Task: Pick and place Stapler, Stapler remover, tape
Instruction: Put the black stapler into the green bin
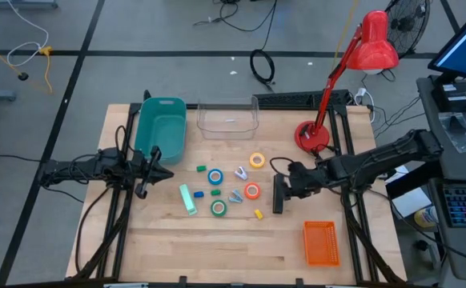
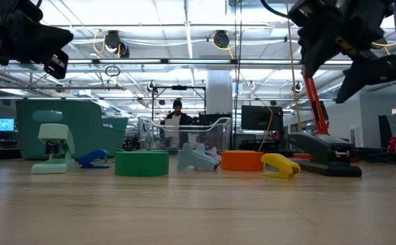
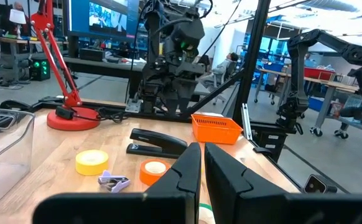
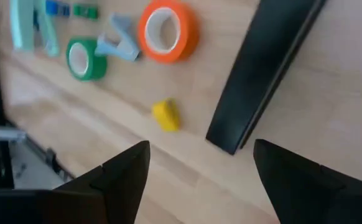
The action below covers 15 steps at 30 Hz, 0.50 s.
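Observation:
A black stapler lies flat on the table right of centre. My right gripper hangs open above its near end, slanting down, clear of it; the low view shows the gripper well above the stapler. Tape rolls lie flat: yellow, blue, orange, green. Two stapler removers lie between them. A mint stapler lies left of the green roll. My left gripper waits shut at the table's left.
A teal bin and a clear container stand at the far edge. An orange basket sits near right and a red lamp base far right. Small coloured staplers and a yellow piece lie among the rolls.

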Motion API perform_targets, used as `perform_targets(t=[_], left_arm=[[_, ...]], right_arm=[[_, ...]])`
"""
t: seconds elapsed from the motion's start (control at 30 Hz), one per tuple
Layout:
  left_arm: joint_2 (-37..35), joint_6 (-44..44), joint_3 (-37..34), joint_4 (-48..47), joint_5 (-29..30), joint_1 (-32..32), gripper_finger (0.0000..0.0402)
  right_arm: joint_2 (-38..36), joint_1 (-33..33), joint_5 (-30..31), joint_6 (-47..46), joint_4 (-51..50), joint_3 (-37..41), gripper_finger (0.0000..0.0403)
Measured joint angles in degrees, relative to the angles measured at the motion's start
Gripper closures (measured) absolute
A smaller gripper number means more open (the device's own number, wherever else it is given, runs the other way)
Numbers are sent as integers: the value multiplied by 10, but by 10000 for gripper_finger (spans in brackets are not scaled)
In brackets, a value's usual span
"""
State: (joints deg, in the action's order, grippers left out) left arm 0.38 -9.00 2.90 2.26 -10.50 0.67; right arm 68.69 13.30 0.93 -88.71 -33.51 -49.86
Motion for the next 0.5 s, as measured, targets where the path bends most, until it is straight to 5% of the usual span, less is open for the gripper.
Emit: perform_targets(t=[0.5], left_arm=[[0,-2,0,-4,0,0,378]], right_arm=[[114,-1,51,-24,-98,-78,119]])
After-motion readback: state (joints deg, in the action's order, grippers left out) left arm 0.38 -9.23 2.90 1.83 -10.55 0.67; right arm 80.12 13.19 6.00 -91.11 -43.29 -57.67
